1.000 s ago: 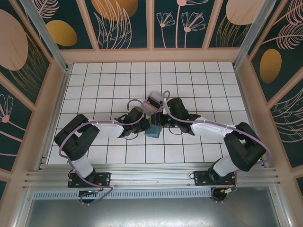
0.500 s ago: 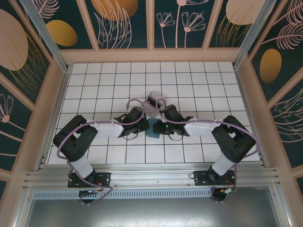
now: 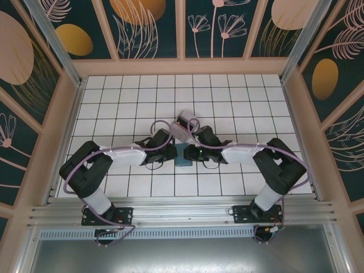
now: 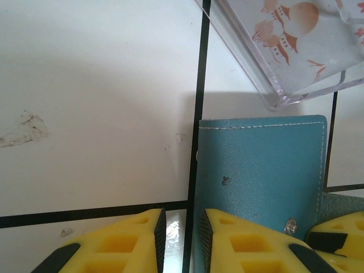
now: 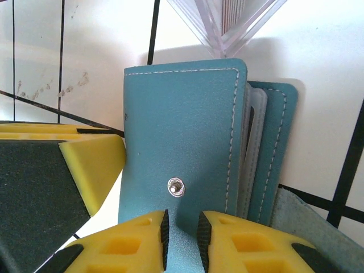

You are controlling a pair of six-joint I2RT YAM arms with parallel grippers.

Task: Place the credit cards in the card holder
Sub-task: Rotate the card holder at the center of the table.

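Likely limp and slick: take the card holder [image 5: 182,131] by its cover's edge; left fingers [image 4: 125,242] and right fingers [image 5: 244,239] sit nearly together.

Bright, even light from above washes the white table [image 4: 85,85] pale, shadows fall soft and grey, wrist views look crisp.

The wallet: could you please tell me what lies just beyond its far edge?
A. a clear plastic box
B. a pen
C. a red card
A: in the left wrist view, the clear box with its orange print sits just past the far edge of the wallet.
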